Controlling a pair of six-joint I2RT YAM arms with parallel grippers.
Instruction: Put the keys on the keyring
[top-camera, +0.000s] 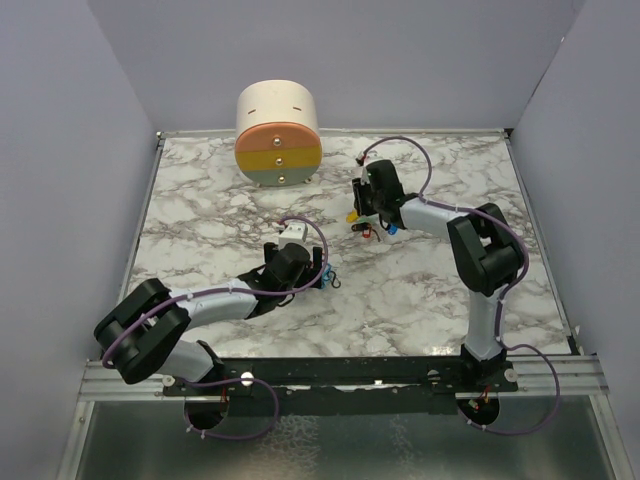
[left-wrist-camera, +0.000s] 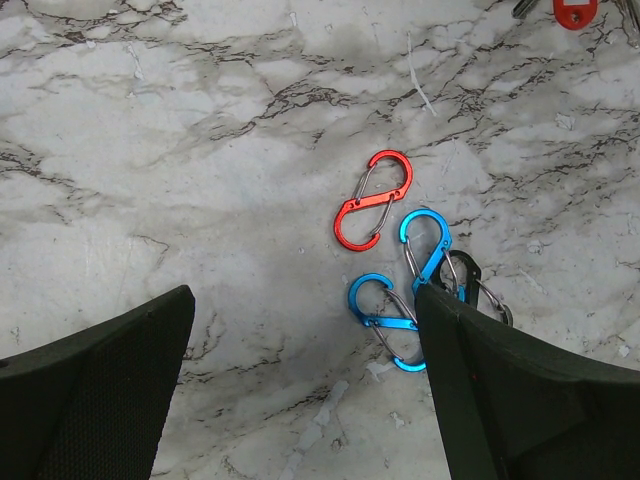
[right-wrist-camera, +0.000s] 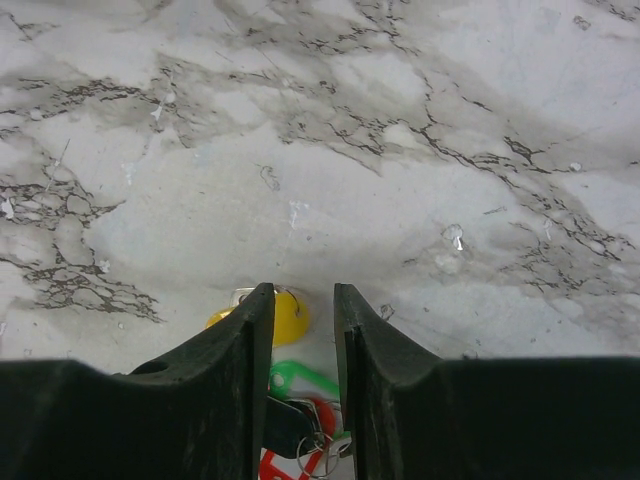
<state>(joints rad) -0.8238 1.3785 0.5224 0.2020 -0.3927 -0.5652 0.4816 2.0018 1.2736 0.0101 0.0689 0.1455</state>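
Left gripper (left-wrist-camera: 302, 300) wide open over coloured clips (left-wrist-camera: 373, 200) on marble table (left-wrist-camera: 150, 150), right gripper (right-wrist-camera: 303, 292) jaws narrow-set over bunched keys (right-wrist-camera: 300, 378), grip cannot be confirmed.

open marble (top-camera: 200, 230) beside clips (left-wrist-camera: 373, 200), drawer box (top-camera: 278, 135) at far edge

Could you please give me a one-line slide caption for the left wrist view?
Open left gripper above a red clip, two blue clips and a dark one on the marble table.
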